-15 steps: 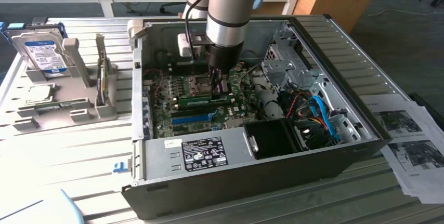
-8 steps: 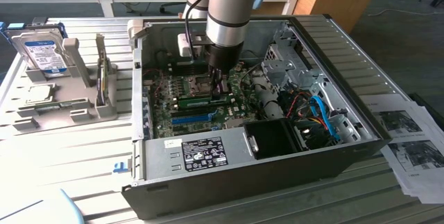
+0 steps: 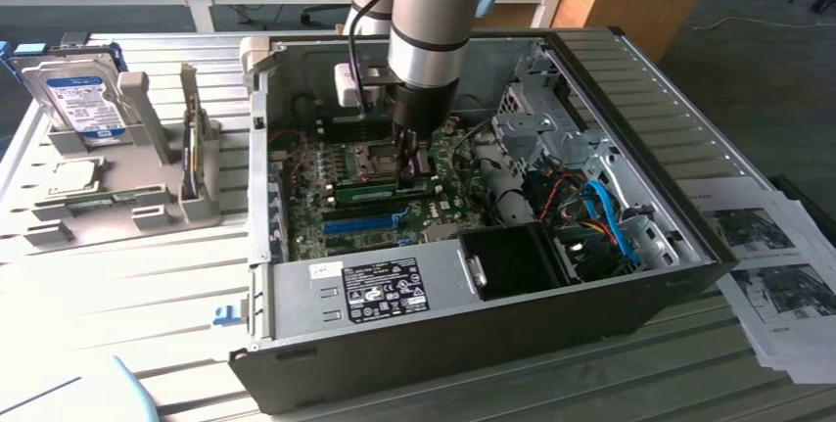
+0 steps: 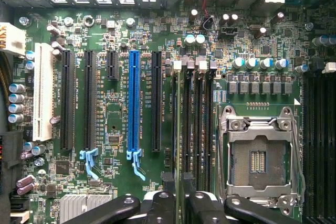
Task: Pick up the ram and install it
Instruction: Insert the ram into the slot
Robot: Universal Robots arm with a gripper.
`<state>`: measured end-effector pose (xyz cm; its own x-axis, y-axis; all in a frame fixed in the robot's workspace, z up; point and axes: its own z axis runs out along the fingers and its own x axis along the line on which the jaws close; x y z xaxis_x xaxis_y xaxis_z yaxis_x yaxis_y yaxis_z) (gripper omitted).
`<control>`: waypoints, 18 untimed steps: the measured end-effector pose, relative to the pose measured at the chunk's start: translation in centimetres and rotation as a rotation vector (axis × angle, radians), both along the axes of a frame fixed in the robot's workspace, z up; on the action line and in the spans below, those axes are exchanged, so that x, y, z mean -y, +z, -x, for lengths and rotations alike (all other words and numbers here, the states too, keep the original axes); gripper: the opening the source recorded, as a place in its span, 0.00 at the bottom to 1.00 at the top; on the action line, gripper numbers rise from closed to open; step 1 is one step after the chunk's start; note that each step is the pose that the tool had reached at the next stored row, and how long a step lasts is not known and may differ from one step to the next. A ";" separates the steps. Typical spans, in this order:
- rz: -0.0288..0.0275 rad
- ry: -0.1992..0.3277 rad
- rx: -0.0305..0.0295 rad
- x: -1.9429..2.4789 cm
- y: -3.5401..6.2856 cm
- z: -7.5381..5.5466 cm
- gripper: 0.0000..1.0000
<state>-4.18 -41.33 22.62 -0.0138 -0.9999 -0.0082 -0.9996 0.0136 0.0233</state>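
Ram [image 3: 370, 188] stands on edge in a memory slot on the motherboard [image 4: 115, 108], between the empty processor socket [image 4: 258, 156] and the long blue slot [image 4: 134, 100], inside the open computer case [image 3: 627, 275]. Tool [image 3: 415, 169] hangs straight over it, fingers [image 4: 160, 208] a little apart either side of the stick's top edge, gripping nothing. At the exterior view's left, a hard drive [image 3: 81, 99] stands in a grey rack [image 3: 157, 138] on the slatted surface [image 3: 131, 285].
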 end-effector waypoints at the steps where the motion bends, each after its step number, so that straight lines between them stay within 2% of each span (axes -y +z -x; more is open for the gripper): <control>1: 0.0000 0.000 0.0000 0.00 0.00 0.0 0.18; 7: 0.0000 0.000 0.0000 0.00 0.47 0.0 0.18; 18: 0.0003 0.000 -0.0001 0.00 2.14 0.0 0.18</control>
